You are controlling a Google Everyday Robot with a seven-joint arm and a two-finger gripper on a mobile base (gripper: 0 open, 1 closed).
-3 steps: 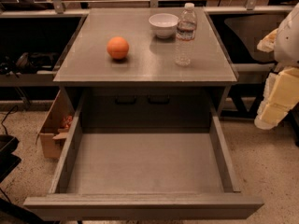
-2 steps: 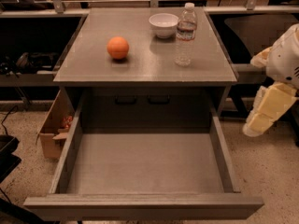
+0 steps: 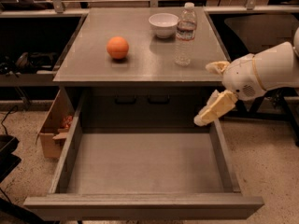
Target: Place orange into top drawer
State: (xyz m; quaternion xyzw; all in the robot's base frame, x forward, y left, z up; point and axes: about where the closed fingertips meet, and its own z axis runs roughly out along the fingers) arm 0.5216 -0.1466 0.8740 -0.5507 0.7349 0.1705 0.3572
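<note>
One orange (image 3: 117, 47) sits on the cabinet top (image 3: 93, 65), well left of the pincer (image 3: 204, 94) and farther back. That pincer hangs spread and empty above the right wall of the open top drawer (image 3: 145, 167), with the water bottle (image 3: 185, 34) and bowl (image 3: 163, 24) beyond it.

The tool (image 3: 206, 95), its spread fingers cream on a white arm (image 3: 271, 71), hangs at the right wall of the plain grey top drawer (image 3: 140, 162). Left of it and beyond, the grey bench (image 3: 140, 64) carries the orange (image 3: 117, 47), plain bright orange, a white bowl (image 3: 163, 24) and a clear bottle (image 3: 185, 34).
</note>
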